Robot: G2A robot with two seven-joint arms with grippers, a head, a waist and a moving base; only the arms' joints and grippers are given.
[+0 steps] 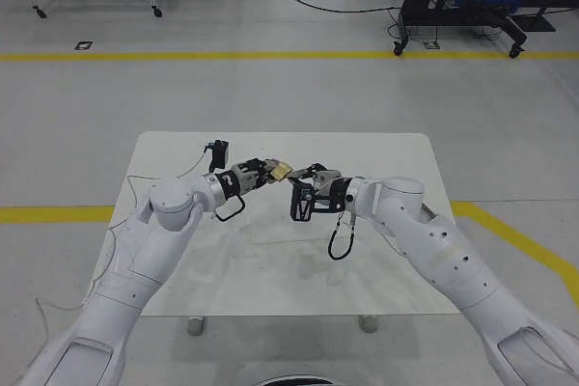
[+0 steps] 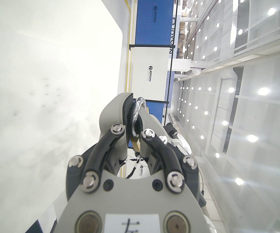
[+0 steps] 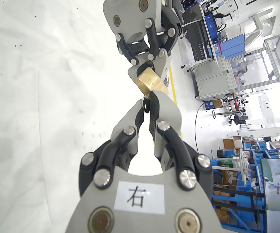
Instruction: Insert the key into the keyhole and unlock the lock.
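A brass padlock (image 3: 151, 81) hangs in the air above the white table (image 1: 270, 280), and my left gripper (image 3: 146, 70) is shut on it. The lock's steel shackle (image 2: 137, 112) shows between the left fingers (image 2: 115, 112) in the left wrist view. My right gripper (image 3: 147, 103) is shut on the dark-headed key (image 3: 145, 103), whose tip meets the bottom of the lock body. In the top view the two grippers meet over the table's far middle, with the lock (image 1: 282, 172) between them, the left gripper (image 1: 266, 171) on one side and the right gripper (image 1: 297, 179) on the other.
A black cable loop (image 1: 340, 241) hangs from the right arm over the table. A small black device with a cable (image 1: 216, 152) is mounted on the left arm's wrist. Yellow floor lines (image 1: 270, 55) run beyond the table.
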